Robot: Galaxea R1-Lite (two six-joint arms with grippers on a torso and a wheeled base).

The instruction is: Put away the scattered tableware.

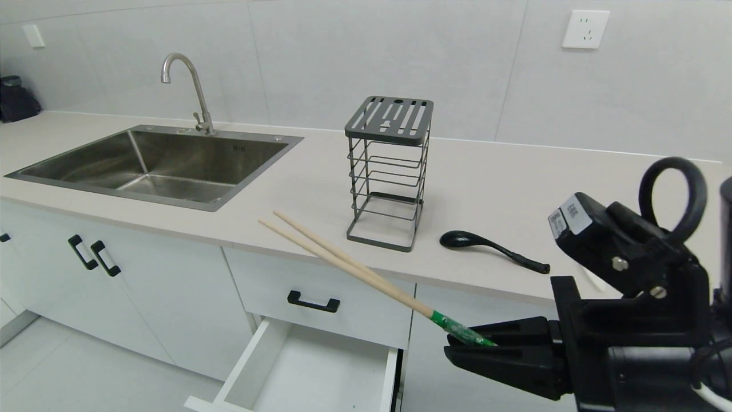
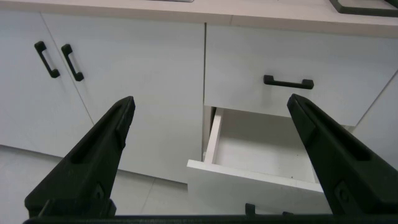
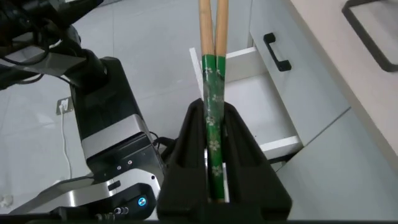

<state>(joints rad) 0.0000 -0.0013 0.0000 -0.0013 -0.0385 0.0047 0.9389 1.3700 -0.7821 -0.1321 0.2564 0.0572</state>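
Gripping chopsticks point(image 1: 354, 265) by green ends: right pincer point(image 1: 457, 345), clamped tight, out before bench point(image 1: 514, 183) front. Bare tips slant over bench edge, seemingly not touching. Right wrist view adds flower pattern on clamped ends, open drawer point(image 3: 249, 106) below. Left wrist view: left pincer point(image 2: 211, 102) spread wide, empty, facing drawer. Wire rack point(image 1: 389, 171) near tips, black spoon point(image 1: 492, 247) beside rack.

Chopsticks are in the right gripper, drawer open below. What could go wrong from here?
The right gripper pinches the chopsticks only at their green ends, so the long free length may pivot or slip. Their tips splay apart close to the rack; a swing toward the drawer could clip the rack or the counter edge. The spoon lies near the front edge, where the arm might knock it off.
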